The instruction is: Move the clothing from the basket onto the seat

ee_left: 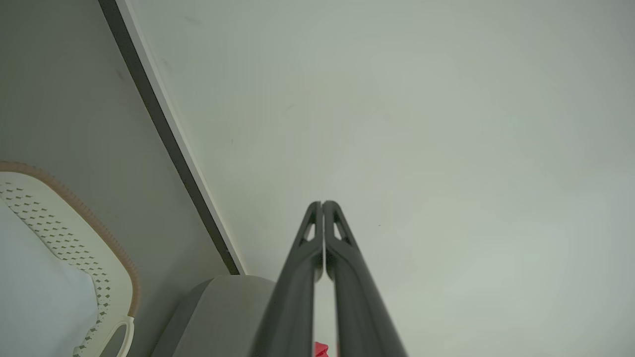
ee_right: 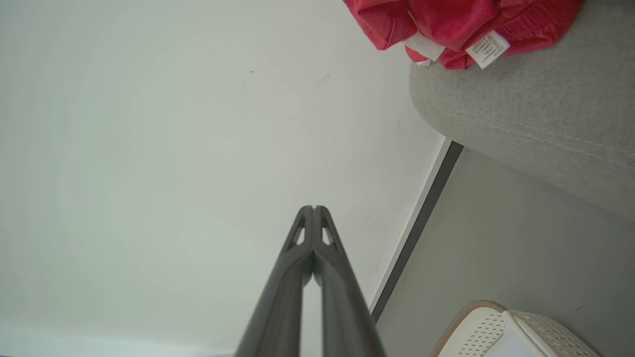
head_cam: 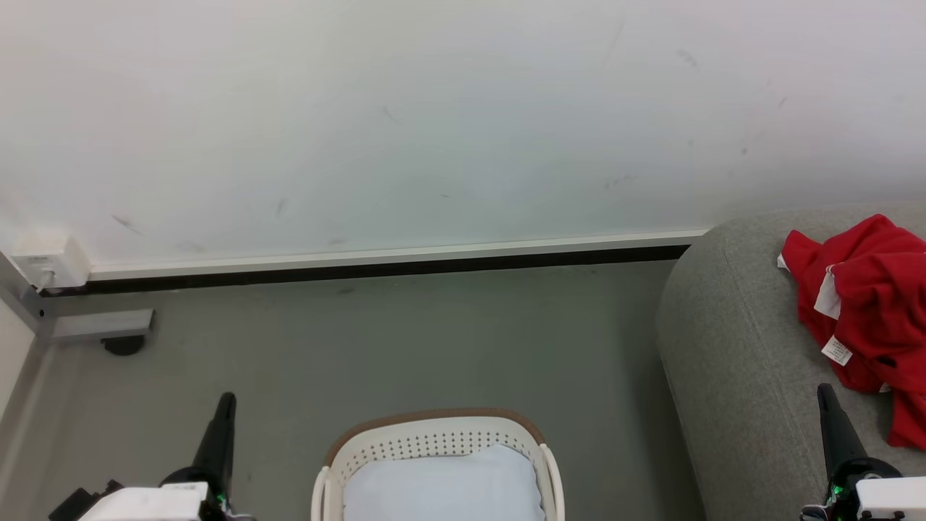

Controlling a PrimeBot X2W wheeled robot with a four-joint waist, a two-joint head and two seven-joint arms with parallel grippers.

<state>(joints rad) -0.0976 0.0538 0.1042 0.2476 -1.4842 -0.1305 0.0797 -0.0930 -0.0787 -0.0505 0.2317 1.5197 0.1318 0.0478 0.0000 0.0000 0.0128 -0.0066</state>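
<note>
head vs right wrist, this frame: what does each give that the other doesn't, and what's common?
Head view over the right wrist view: the left gripper at lower left, a white wall box at far left, and the pale liner inside the basket.

Right wrist view over the head view: the right gripper up close, its two fingers told apart, tips pressed together.

Both: the red clothing on the grey seat, the basket on the floor, the wall, the skirting, the right gripper.

You have one basket (head_cam: 434, 440), one sofa (head_cam: 723, 347) and one heap of red clothing (head_cam: 879, 286). How many garments are in it, you cannot tell.
</note>
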